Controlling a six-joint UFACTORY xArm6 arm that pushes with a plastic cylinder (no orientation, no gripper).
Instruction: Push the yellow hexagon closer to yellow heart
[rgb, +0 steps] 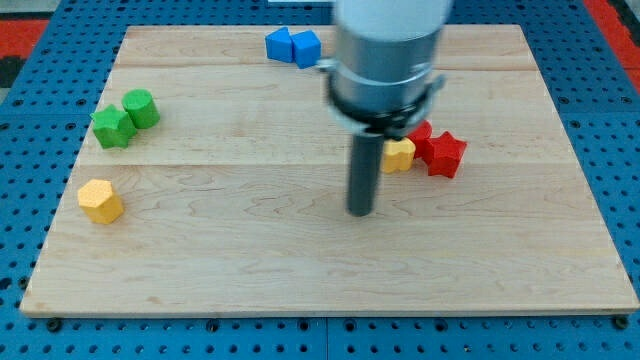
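Yellow hexagon at the view's left, yellow heart right of centre, well apart.

The yellow hexagon (101, 201) lies flat on the wooden surface (250, 260) near its left edge, a little below mid-height, touching nothing; its top face is paler than its orange-tinged sides. The yellow heart (399, 154) lies far across the surface toward the view's right and somewhat higher up. Its left part is hidden behind the dark rod, so its full outline cannot be made out, and its right side sits against a red block (421, 139).
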